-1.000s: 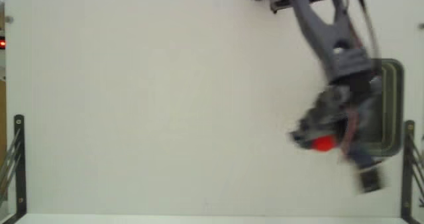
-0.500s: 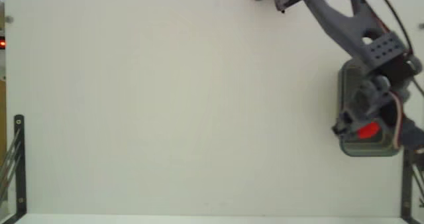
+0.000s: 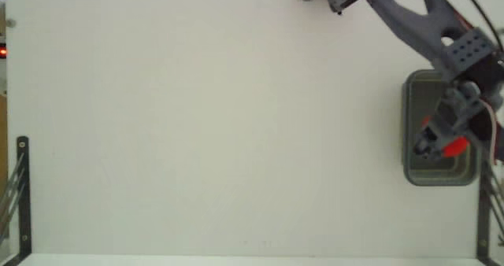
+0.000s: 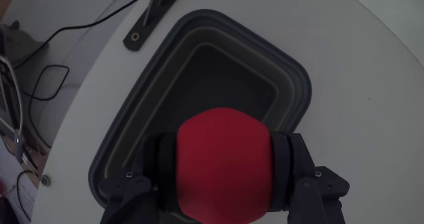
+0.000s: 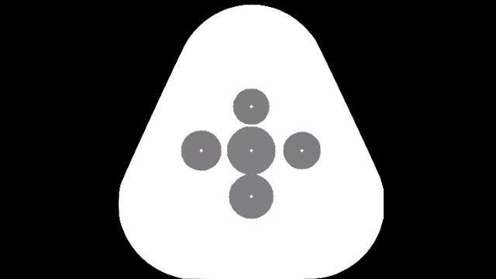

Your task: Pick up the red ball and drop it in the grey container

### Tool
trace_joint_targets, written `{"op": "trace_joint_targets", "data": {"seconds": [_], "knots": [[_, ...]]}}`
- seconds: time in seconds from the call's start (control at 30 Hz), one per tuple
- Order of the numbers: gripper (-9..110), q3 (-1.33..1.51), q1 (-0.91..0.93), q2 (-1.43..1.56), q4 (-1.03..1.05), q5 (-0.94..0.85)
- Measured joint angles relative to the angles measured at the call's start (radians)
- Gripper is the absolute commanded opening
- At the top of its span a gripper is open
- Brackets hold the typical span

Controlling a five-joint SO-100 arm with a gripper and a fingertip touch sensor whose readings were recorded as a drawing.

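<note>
Claw [image 4: 224, 177] clamped on the red ball [image 4: 224, 164], one dark finger [image 4: 154, 163] pressed to the ball's left side and the other to its right in the wrist view. The ball hung over the grey container [image 4: 295, 78], in the lower middle of that frame, with the tub's deep hollow and stepped rim spread out behind and above it. It was held clear of the hollow, not lying in it.

In the fixed view the container [image 3: 412, 132] sat at the right edge of the white desk [image 3: 205, 132], about mid-height in the frame. The arm [image 3: 417, 26] came down from the upper right and crossed the tub's top rim, and the red ball [image 3: 453, 146] showed as a red patch over the tub's interior, with the claw [image 3: 438, 144] around it.

Half a second earlier the ball was lower and further left, over the tub's lower middle; it had since shifted slightly up and right, toward the right side of the hollow. A full second earlier the ball and claw were left of the container, over bare desk, and the image was motion-blurred. The container itself had not moved across the frames.

A black metal bracket [image 3: 22, 195] stood at the desk's lower left, another at the lower right [image 3: 484, 219].
</note>
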Motion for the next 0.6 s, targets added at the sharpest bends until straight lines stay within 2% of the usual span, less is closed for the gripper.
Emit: {"op": "trace_joint_targets", "data": {"seconds": [0.43,0.47,0.6], "knots": [[64,0.0,0.0,0.0,0.0,0.0],[110,0.0,0.0,0.0,0.0,0.0],[110,0.0,0.0,0.0,0.0,0.0]]}}
